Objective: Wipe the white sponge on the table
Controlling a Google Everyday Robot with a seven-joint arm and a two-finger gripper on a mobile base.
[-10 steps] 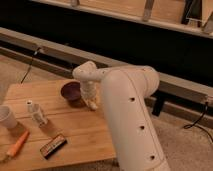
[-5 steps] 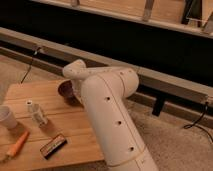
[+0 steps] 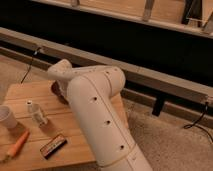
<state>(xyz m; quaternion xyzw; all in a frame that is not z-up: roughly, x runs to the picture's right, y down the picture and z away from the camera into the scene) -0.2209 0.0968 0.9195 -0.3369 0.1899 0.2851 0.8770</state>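
1. On the left half of the table (image 3: 24, 93), a small clear bottle with a white cap is seen standing on the wooden planks.
2. The bottle is flanked by a whitish cup (image 3: 6, 119) at the table's left edge. A dark bar with an orange edge (image 3: 53, 146) and an orange stick-like item (image 3: 18, 144) lie nearer the front edge. All three are apart from it.
3. The gripper is hidden behind the bulk of the white arm (image 3: 100, 115), which is bent over the table's right side. The gripper is judged to be near the dark bowl (image 3: 56, 90) at the far side. Whether it is apart, together or clamped on anything cannot be told.
4. The sponge is expected to be very light and soft. It should give under pressure, so a shallow pinch is likely to slip off or fold it.
5. Hold is best taken across the two longer side faces, low on the block, so that the underside is left free to be dragged over the wood.
6. Some downward press will be needed, since so light a block may otherwise skip over the grain lines.
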